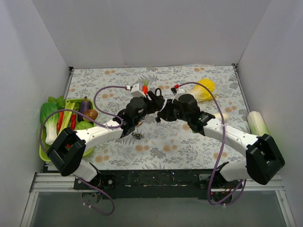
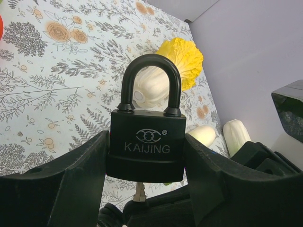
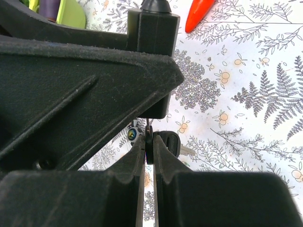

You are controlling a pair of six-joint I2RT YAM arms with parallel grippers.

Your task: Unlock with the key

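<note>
A black KAIJING padlock (image 2: 147, 146) with its shackle closed is clamped upright between my left gripper's (image 2: 146, 163) fingers (image 2: 80, 175). In the top view the left gripper (image 1: 152, 103) holds the padlock (image 1: 156, 98) above the table's middle. My right gripper (image 3: 149, 149) is shut on the black head of a key (image 3: 149, 142). Its silver blade (image 2: 139, 191) points up into the padlock's underside. A second key (image 3: 182, 149) hangs beside it. The right gripper (image 1: 162, 114) sits right under the lock. The padlock body (image 3: 154, 52) is just above the right fingers.
A small dark key-ring piece (image 1: 138, 135) lies on the floral mat near the left arm. A green tray (image 1: 44, 153) of vegetables stands at the left edge. A yellow cabbage (image 1: 204, 90), a carrot (image 1: 145, 88) and a pale cabbage (image 1: 257, 123) lie around.
</note>
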